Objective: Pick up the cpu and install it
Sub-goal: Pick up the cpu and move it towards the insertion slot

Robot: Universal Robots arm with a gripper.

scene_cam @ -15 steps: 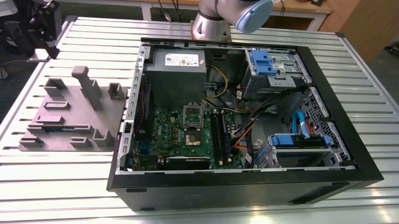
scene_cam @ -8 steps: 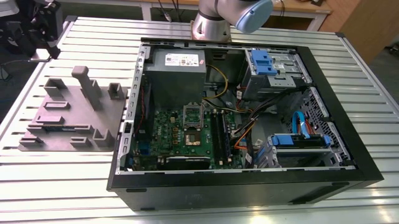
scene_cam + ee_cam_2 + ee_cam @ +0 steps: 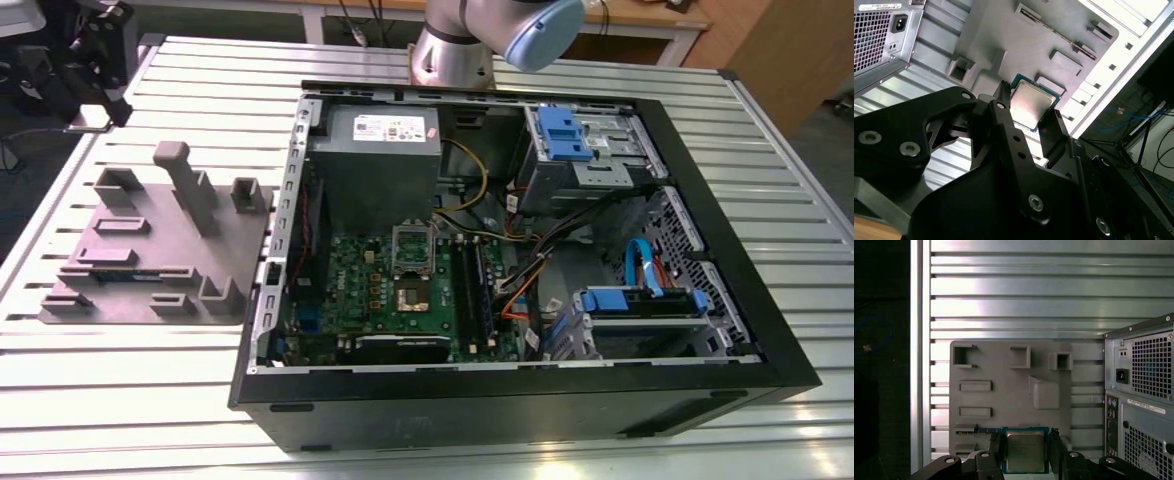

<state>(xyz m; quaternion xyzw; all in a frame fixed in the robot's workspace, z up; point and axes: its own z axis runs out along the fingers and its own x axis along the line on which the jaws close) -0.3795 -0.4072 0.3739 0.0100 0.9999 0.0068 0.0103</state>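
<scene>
**Cpu clamped edge-on, clear of the tray**

Holds the cpu between the jaws of the gripper, as seen in the first wrist view. Presses one jaw against each of two opposite edges of the green board, with the silvery lid left bare and facing the camera. Appears raised off the grey tray, with the tray's pockets behind it and the slatted table beyond. Hangs beside the rear of the case. Stays well apart, in the exterior view, from the socket inside that case.

Looks light, flat and stiff, so probably needs only a gentle squeeze. Seems likely to be slick on the metal lid and thin at the rim. Best held just as here: by the board's edges, level, with nothing touching the presumably delicate underside. Probably tolerates neither a twist nor a drop.
</scene>
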